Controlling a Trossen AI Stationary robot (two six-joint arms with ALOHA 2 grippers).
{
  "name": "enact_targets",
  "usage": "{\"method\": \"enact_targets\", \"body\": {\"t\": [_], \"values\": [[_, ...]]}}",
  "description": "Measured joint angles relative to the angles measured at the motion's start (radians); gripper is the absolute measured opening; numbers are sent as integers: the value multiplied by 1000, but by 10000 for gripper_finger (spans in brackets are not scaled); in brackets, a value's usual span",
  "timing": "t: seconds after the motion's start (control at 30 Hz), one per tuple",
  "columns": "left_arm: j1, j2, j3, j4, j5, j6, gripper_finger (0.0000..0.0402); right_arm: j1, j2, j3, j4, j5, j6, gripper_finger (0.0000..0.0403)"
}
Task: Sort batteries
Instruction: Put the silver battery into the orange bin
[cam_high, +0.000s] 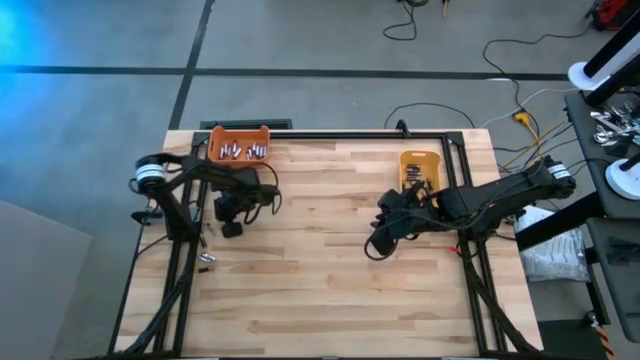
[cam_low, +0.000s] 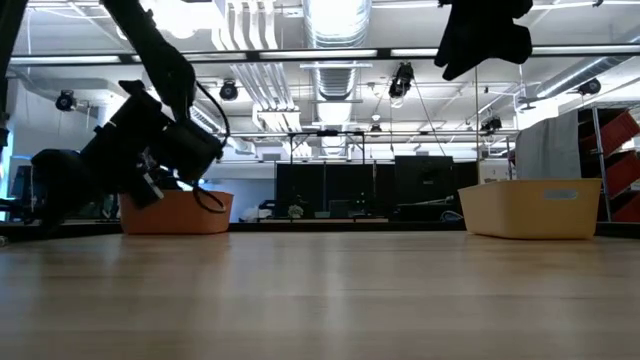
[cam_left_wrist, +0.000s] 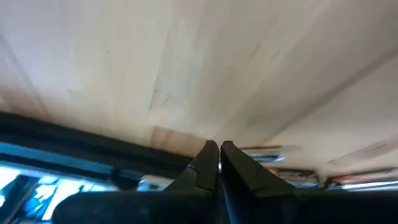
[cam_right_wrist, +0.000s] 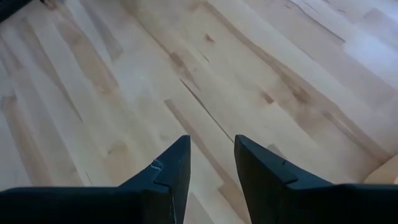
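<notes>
Silvery batteries (cam_high: 243, 150) lie in orange bin (cam_high: 238, 146), behind left hand (cam_high: 231, 229), its fingers pressed together. Dark batteries (cam_high: 418, 179) in yellow bin (cam_high: 420, 160), beside right hand (cam_high: 376, 250), fingers apart, empty, over wooden surface (cam_high: 320, 260).

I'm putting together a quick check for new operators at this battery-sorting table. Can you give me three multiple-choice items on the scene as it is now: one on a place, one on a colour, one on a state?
1. Where does the orange bin sit?
A. at the far edge, on the left arm's side
B. at the middle of the table
C. at the near edge, on the right arm's side

2. What colour is the bin by the right arm?
A. blue
B. yellow
C. green

3. How do the left gripper's fingers stand?
A. wide apart
B. shut, holding nothing
C. clamped on a bin

Answers:
1 A: the high view shows it there.
2 B: both high and low views show yellow.
3 B: the left wrist view shows the fingers pressed together over bare wood.
</notes>
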Motion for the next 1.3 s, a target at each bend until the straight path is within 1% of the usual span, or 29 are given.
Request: {"method": "enact_targets", "body": {"t": [0.13,0.33,0.37,0.5,0.57,0.67,0.73,0.87,1.0,1.1,1.17,1.3], "values": [[-1,-57,-16,30,41,-19,0,5,0,0,1,0,0,124],[-3,-73,-35,31,72,-54,0,5,0,0,-4,0,0,130],[-3,-73,-38,32,60,-67,0,5,0,0,-5,0,-1,130],[-4,-88,-60,30,-93,-167,0,5,0,-2,-21,0,-3,122],[-9,-112,-96,29,-136,-199,0,5,0,-5,-24,1,-3,117],[-14,-142,-111,19,-97,-195,0,5,0,-10,-25,1,-3,111],[-16,-156,-94,32,-99,-196,0,5,0,-15,-24,1,-1,107],[-14,-160,-103,9,-98,-213,0,5,0,-24,-25,1,8,101],[-10,-140,-106,8,-104,-224,0,5,0,-30,-23,1,17,95],[-7,-103,-103,10,-132,-234,0,5,0,-35,-19,1,16,90],[-7,-74,-100,11,-152,-209,0,5,0,-37,-20,1,16,87],[-9,-17,-98,12,-154,-198,0,4,0,-38,-19,1,16,81]]}}
